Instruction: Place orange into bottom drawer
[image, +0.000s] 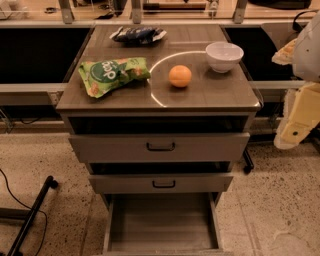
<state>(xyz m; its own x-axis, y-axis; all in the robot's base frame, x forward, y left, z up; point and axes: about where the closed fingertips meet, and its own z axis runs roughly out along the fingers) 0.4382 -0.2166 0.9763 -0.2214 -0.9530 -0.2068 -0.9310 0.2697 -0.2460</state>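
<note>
The orange sits on the cabinet's top, right of centre, with nothing touching it. The bottom drawer is pulled far out at the foot of the cabinet, and its grey floor is bare. My gripper hangs with the pale arm at the right edge of the view, beside the cabinet's right side. It is above the level of the top and well to the right of the orange. It holds nothing that I can see.
A white bowl stands right of and behind the orange. A green snack bag lies at the left and a dark bag at the back. The top drawer and middle drawer stick out slightly. A black pole lies on the floor at the left.
</note>
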